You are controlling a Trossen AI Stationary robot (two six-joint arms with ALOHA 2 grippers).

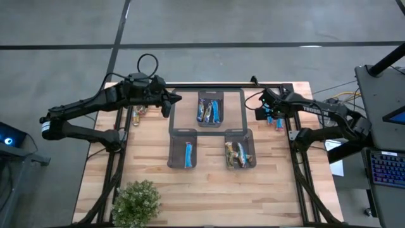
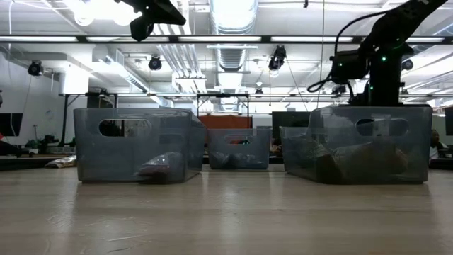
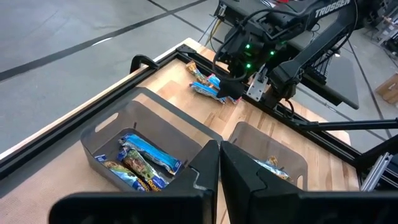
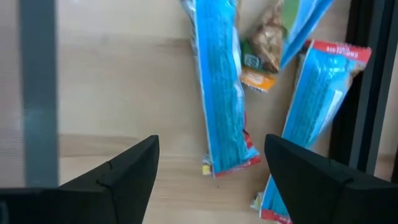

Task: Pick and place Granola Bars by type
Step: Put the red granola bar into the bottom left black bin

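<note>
Wooden table [image 1: 209, 183]; grey floor [image 1: 253, 22] beyond.

White lettering on the right arm [image 3: 323, 25] reads "TROSSEN" in the left wrist view; the same lettering on the right arm [image 1: 314, 109] shows in the high view. Print on the granola bar wrappers [image 4: 221, 93] in the right wrist view is too blurred to read.
</note>
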